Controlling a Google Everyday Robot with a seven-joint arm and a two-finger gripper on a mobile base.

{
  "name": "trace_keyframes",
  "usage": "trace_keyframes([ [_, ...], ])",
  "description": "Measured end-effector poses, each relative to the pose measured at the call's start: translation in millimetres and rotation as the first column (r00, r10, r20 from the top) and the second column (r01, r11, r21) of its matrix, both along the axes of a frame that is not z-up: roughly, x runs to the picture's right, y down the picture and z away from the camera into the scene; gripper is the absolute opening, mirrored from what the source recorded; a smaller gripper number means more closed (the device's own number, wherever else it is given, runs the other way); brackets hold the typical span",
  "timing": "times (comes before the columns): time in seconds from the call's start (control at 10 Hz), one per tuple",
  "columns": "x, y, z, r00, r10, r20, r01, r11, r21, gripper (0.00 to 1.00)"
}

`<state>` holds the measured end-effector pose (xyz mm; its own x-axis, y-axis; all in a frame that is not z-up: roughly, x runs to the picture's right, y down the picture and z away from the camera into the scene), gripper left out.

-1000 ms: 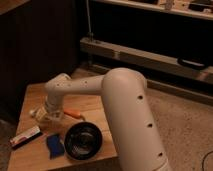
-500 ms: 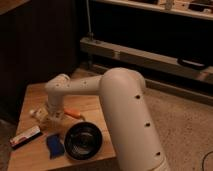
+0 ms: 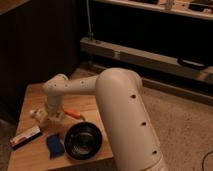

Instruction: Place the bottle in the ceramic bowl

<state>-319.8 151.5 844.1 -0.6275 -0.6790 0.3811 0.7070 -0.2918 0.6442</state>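
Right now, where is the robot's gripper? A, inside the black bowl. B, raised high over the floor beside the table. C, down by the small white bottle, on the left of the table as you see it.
C: the gripper is low over the table, right beside the bottle, and apart from the bowl, which sits nearer the camera.

Dim, warm brownish indoor light with visible grain. The white robot arm [image 3: 125, 115] is brightest, lit softly from above, with shade on its underside. The gripper [image 3: 50, 118], low over the left of the wooden table [image 3: 30, 95], looks dusky. The black bowl [image 3: 82, 141] carries faint ringed glare. The wall [image 3: 40, 45] behind is nearly black.
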Motion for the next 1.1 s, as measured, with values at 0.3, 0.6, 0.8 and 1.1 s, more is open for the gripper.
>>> trace_keyframes([
  [0.3,-1.6,1.5,0.2,1.000,-0.019,0.000,0.019,0.9998,-0.008,0.57],
  [0.6,-1.2,2.3,1.4,0.999,-0.036,-0.001,0.036,0.9992,-0.016,0.57],
  [0.8,-1.3,2.8,1.3,0.999,-0.051,0.000,0.051,0.9985,-0.020,0.57],
  [1.1,-2.9,5.0,-0.2,0.997,-0.074,0.000,0.074,0.9971,-0.019,0.57],
])
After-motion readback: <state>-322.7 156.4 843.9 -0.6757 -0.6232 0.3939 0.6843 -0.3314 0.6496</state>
